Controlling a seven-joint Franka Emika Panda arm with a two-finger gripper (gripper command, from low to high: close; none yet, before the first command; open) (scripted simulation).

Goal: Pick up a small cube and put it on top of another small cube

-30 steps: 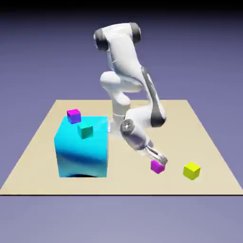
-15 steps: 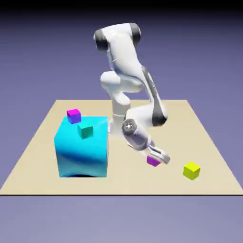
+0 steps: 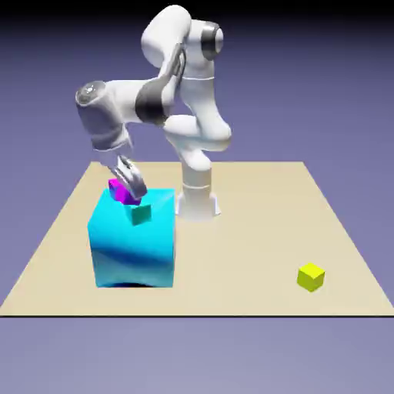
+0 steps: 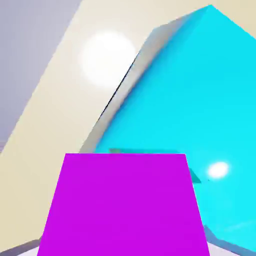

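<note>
The small magenta cube (image 4: 122,205) fills the lower middle of the hand view, and my gripper (image 4: 122,250) is shut on it, its fingers almost hidden behind it. In the exterior view my gripper (image 3: 131,187) hangs over the back left corner of the big cyan block (image 3: 131,246), with magenta (image 3: 118,188) showing at its fingertips. A small teal cube (image 3: 139,213) sits on the block's top, just below and to the exterior view's right of the gripper. In the hand view, a teal sliver (image 4: 145,151) of it peeks over the held cube.
A yellow cube (image 3: 311,277) lies on the tan table (image 3: 254,254) at the exterior view's front right. The robot's base (image 3: 198,202) stands just to the exterior view's right of the cyan block (image 4: 200,100), slightly behind it. Whether part of the magenta at the fingertips is another cube behind the block, I cannot tell.
My gripper shut on the magenta cube beside the yellow cube and lifted it. The arm then swung to the exterior view's left and now holds the cube over the cyan block.
</note>
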